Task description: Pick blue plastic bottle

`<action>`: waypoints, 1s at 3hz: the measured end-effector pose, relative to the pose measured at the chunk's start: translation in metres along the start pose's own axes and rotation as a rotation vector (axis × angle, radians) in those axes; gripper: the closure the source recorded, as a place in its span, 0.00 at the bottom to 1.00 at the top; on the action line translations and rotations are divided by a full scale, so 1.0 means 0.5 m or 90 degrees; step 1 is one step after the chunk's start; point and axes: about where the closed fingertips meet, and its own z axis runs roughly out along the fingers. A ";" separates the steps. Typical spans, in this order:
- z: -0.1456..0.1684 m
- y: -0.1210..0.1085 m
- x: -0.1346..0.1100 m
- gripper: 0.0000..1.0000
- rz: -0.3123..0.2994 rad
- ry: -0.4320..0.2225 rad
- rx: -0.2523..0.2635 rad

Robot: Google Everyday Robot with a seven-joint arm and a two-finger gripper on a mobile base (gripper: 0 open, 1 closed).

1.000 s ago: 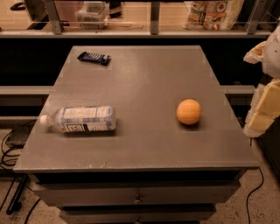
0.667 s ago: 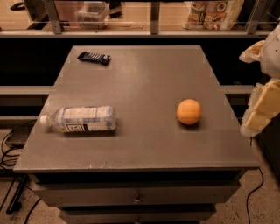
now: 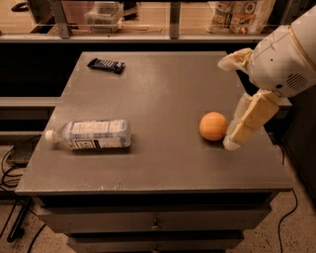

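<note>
The blue plastic bottle (image 3: 91,134) is clear with a white cap and a pale blue-and-white label. It lies on its side near the front left of the grey table (image 3: 163,84), cap pointing left. My gripper (image 3: 233,141) hangs from the white arm at the right side of the table, its tip well above the tabletop just right of the orange ball (image 3: 213,126). It is far to the right of the bottle and holds nothing that I can see.
A small dark blue wrapped bar (image 3: 105,64) lies at the back left of the table. A shelf with containers and bags (image 3: 241,15) runs behind the table. Cables lie on the floor at the left. Drawers sit below the tabletop.
My arm has moved left, from beyond the table's right edge to over the table next to the orange ball. The bottle, ball and bar have not moved.
</note>
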 end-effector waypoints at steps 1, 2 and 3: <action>0.000 0.000 0.001 0.00 0.000 0.001 0.000; 0.030 -0.009 -0.040 0.00 -0.017 -0.042 -0.007; 0.069 -0.032 -0.102 0.00 -0.046 -0.093 -0.012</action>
